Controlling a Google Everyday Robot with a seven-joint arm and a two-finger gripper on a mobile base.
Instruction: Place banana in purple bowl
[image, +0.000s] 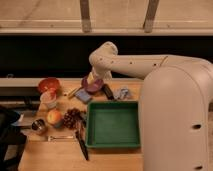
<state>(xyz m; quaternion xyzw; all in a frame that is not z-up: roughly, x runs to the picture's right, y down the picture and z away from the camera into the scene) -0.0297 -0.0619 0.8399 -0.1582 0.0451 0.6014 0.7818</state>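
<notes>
The purple bowl (94, 86) sits at the back of the wooden table, in the middle. The banana (74, 92), slim and yellow-tan, lies slanted on the table just left of the bowl and outside it. My gripper (91, 79) hangs from the white arm, which reaches in from the right. It sits over the bowl's back-right part, a short way from the banana. It looks open, and I see nothing held in it. The wrist hides part of the bowl.
An orange-red bowl (49, 84) and a pale cup (49, 99) stand at the left. In front of them are a round fruit (54, 118), dark grapes (72, 118), a small can (37, 125) and cutlery. A green tray (95, 126) fills the front middle. A blue sponge (84, 96) lies by the bowl.
</notes>
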